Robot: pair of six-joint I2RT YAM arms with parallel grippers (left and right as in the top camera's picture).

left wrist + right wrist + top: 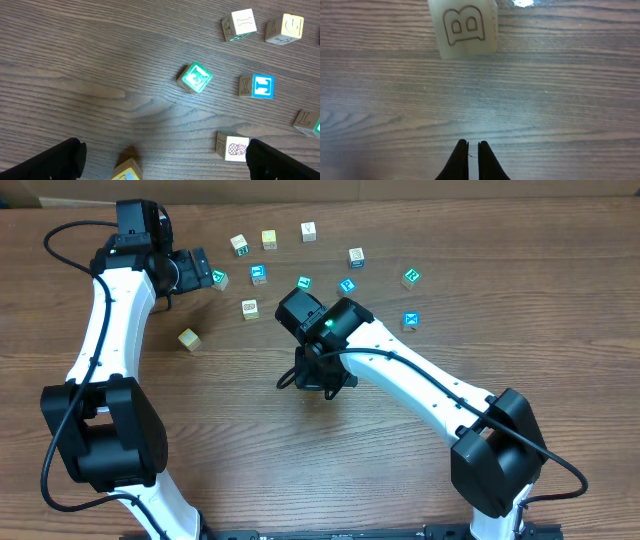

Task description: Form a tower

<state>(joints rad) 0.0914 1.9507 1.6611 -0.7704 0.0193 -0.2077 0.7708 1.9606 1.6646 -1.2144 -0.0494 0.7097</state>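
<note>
Cubes [249, 309] lie scattered on the tabletop [250, 440].
Both empty: left claw [162, 157] wide open, right claw [473, 150] closed. B cube [465, 27]: likely light, hard, slick wood; pinch opposite faces.

Even bright light; soft shadows; glare top right-wrist view, cube [465, 27] blurred.

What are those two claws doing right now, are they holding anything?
Left gripper: open wide, holding nothing.
Right gripper: shut, nothing between its fingers.
</note>
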